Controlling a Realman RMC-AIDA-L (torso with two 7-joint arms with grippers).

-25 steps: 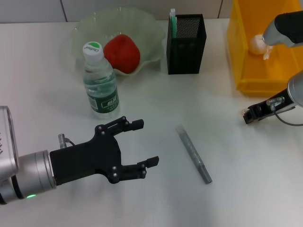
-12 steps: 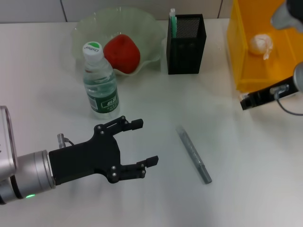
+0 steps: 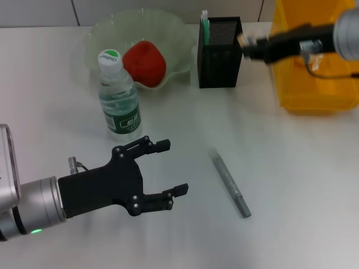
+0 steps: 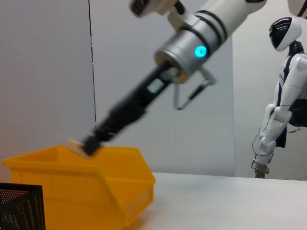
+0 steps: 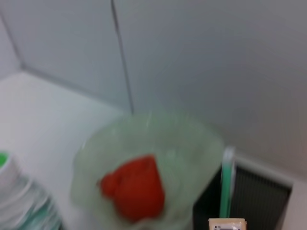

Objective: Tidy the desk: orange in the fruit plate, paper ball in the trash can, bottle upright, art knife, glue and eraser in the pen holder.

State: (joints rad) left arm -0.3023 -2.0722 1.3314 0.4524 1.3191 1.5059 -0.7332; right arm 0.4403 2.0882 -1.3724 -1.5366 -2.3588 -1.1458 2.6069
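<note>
Jaws on your right gripper pinch a small beige eraser just beside the black mesh pen holder, above its right rim. Your left gripper hovers spread wide and empty over the white tabletop, beside the grey art knife lying flat.

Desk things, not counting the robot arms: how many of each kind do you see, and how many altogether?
Containers: 3 (fruit plate, pen holder, yellow bin)
Bottle: 1, upright
Red-orange fruit: 1, in the plate
Grey stick-like tool: 1, lying on the desk
Green item: 1, standing in the pen holder
Small tan block: 1, at the right gripper
White paper ball: 1, in the yellow bin
Total: 9
</note>
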